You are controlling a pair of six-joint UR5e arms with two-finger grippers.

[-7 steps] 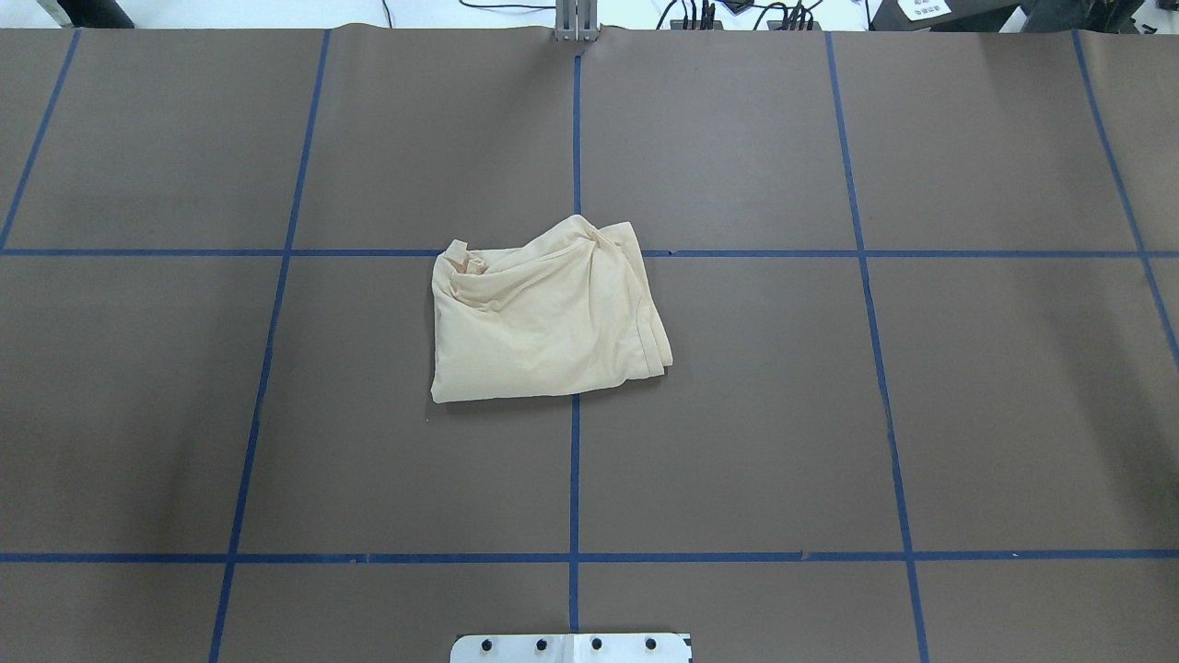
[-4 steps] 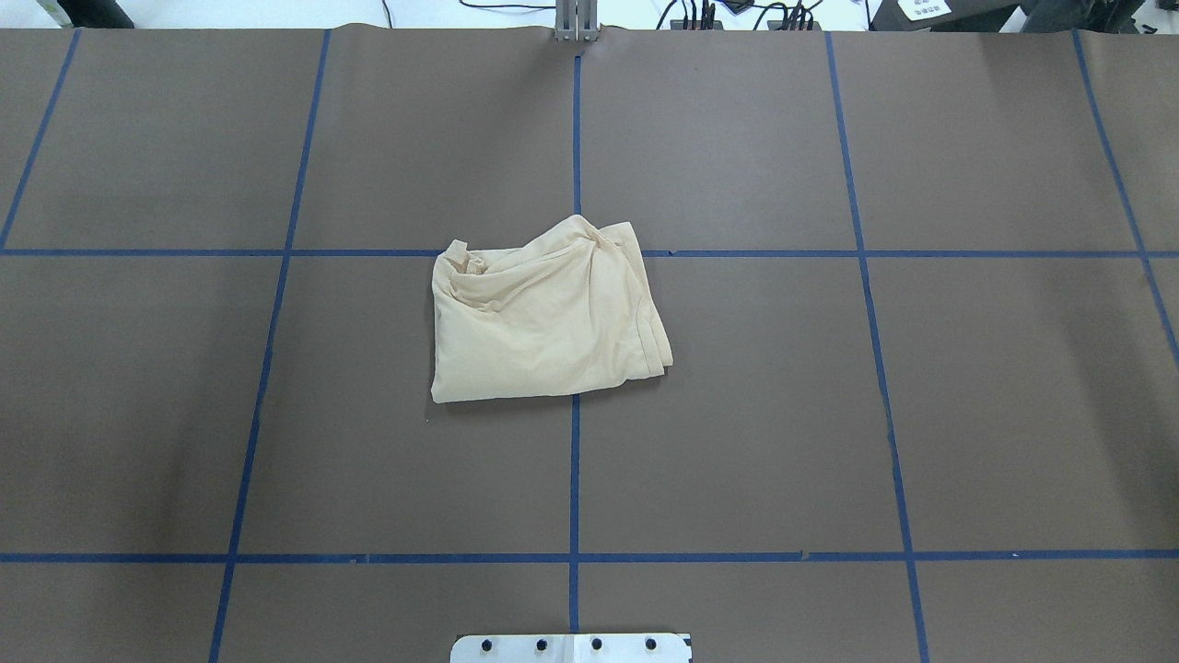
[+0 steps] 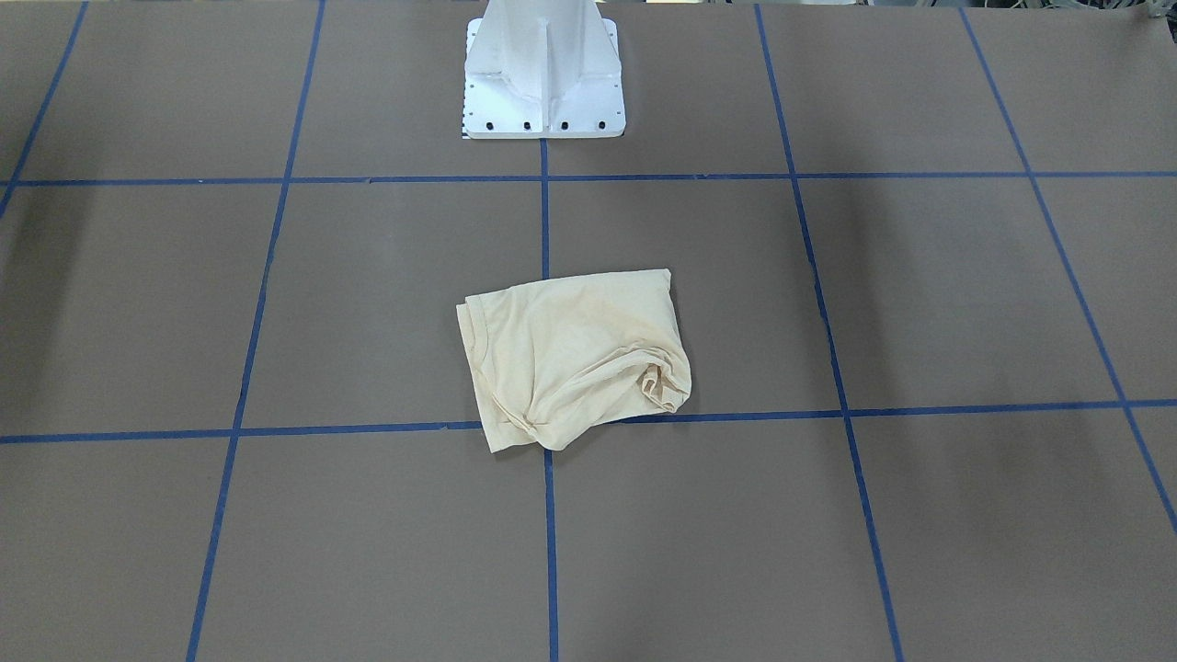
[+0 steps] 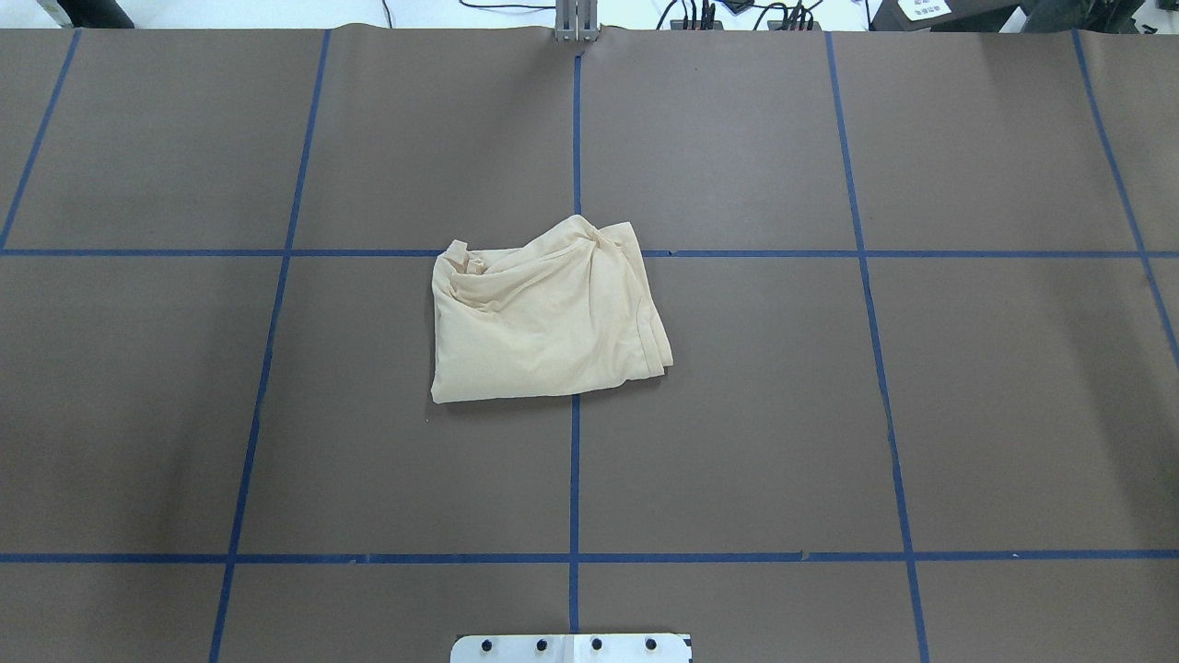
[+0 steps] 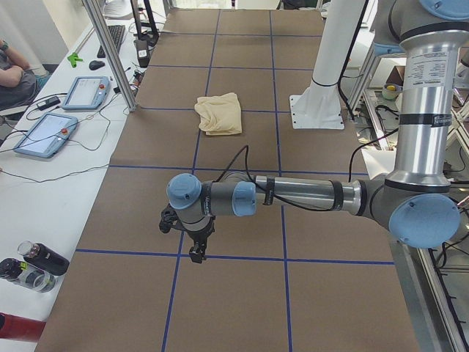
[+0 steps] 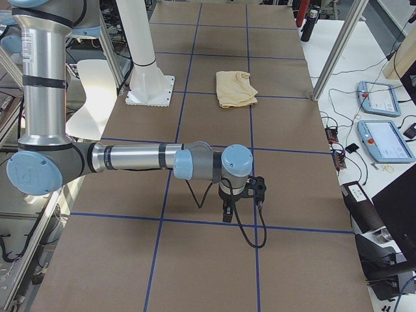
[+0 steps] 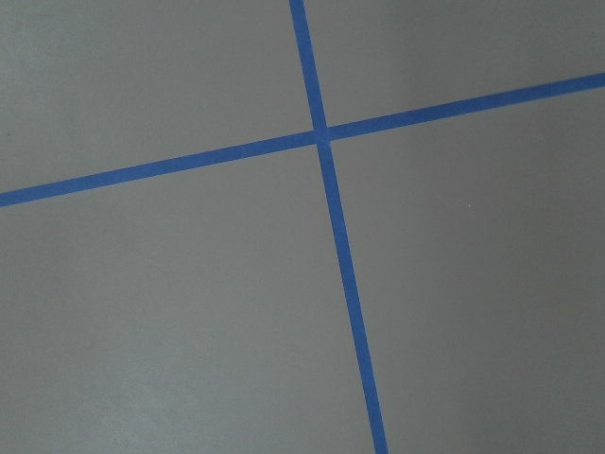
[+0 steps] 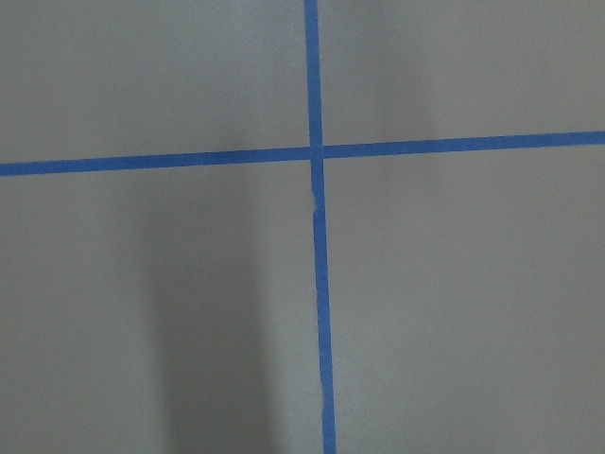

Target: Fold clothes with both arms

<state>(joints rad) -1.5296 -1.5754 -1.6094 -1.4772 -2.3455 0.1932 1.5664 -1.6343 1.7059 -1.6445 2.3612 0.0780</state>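
Observation:
The clothes [image 4: 543, 318] are one cream-yellow shirt, folded into a rough rectangle at the table's middle, with bunched wrinkles along its far edge. It also shows as a small bundle: the clothes [image 3: 570, 354], [image 5: 220, 114], [image 6: 235, 88]. No print or label is visible. My left arm [image 5: 293, 194] stretches low over the table, far from the shirt. Its gripper [image 5: 194, 253] points down, and I cannot tell whether it is open or shut. My right arm [image 6: 136, 159] does likewise at the other end, and I cannot tell the state of its gripper [image 6: 225, 216]. Both wrist views show only brown cover and blue tape.
The white pedestal base [image 3: 542, 92] stands at the robot's side of the table. Blue tape lines [image 4: 575, 460] grid the brown cover. Control tablets [image 5: 84, 92] and bottles [image 5: 29, 264] lie on the side bench, where a person's arm [image 5: 15, 70] rests. Metal posts [image 6: 338, 45] stand at the far edge.

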